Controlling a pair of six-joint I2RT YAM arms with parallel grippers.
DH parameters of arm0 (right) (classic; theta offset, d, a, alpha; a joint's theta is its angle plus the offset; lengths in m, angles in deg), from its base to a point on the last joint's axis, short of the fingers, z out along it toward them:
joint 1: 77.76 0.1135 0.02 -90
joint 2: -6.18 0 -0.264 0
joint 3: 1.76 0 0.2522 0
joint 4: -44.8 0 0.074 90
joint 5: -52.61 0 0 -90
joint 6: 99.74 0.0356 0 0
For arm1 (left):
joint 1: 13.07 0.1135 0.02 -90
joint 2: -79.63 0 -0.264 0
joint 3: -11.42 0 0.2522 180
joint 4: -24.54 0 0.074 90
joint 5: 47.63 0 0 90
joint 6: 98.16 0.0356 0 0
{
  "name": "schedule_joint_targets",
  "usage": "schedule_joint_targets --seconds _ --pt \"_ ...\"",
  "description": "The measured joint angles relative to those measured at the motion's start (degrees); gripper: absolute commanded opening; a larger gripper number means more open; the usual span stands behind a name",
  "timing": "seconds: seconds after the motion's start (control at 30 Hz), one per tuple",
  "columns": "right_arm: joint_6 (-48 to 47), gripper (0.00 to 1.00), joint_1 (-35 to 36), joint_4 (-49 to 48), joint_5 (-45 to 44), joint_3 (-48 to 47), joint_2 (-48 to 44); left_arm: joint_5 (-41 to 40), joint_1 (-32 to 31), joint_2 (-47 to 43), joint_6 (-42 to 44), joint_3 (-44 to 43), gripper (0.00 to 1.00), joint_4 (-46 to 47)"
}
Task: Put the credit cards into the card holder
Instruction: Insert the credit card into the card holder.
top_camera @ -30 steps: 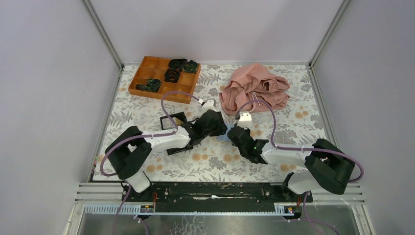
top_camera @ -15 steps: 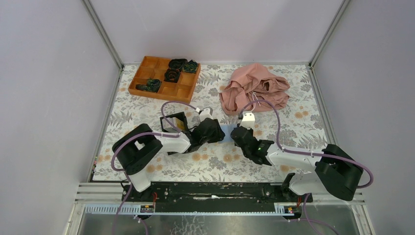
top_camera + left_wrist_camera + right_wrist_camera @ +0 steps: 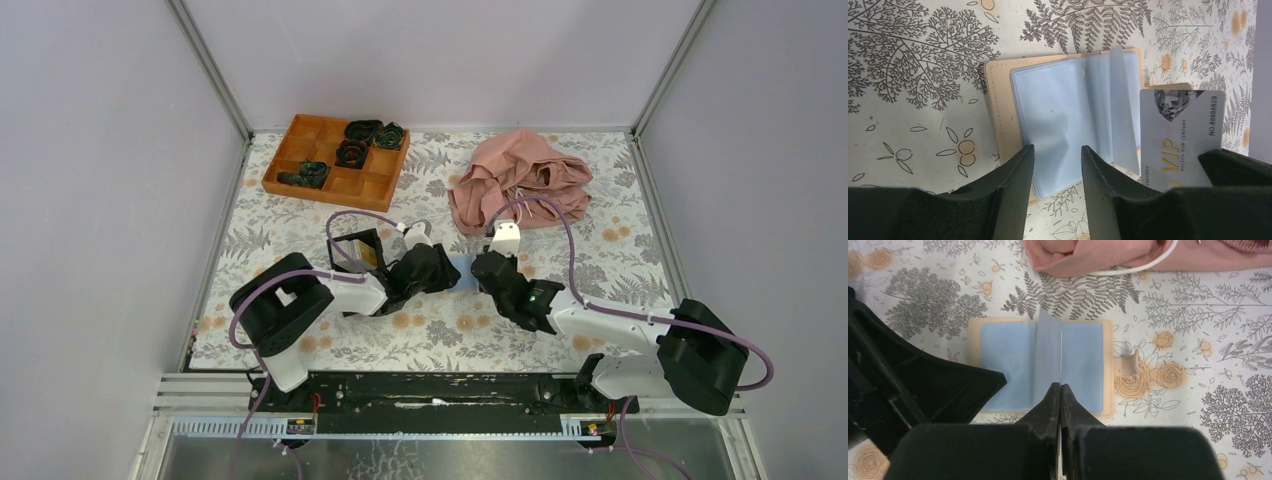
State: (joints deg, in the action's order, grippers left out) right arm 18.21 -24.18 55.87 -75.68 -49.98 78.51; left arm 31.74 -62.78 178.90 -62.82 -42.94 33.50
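Since a second earlier, the left gripper (image 3: 432,272) had come down lower, facing the right gripper (image 3: 488,270) with the card holder (image 3: 462,272) between them. From the left wrist, its fingers stood apart and empty over the open holder, a credit card (image 3: 1180,132) just to their right. From the right wrist, fingers were clamped on that card, edge-on above the holder.

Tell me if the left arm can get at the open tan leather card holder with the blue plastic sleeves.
Probably yes: the left gripper hangs open right over the tan card holder, nothing between. The right gripper, pinching a grey VIP credit card, crowds one side.
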Motion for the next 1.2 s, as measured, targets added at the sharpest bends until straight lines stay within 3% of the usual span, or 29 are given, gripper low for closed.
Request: schedule_joint_targets --seconds 0.43,0.77,1.2 --pt "-2.08 0.00 1.38 0.07 0.35 -7.80 3.48 0.70 0.33 0.00 -0.09 0.52 0.47 1.03" --pt "-2.25 0.00 1.49 -1.07 0.39 -7.89 11.19 1.46 1.05 0.00 -0.07 0.96 0.47 1.77" --pt "-2.80 0.00 -1.66 -1.55 -0.11 -7.06 9.68 2.80 1.77 -0.02 -0.07 1.81 0.47 3.30"
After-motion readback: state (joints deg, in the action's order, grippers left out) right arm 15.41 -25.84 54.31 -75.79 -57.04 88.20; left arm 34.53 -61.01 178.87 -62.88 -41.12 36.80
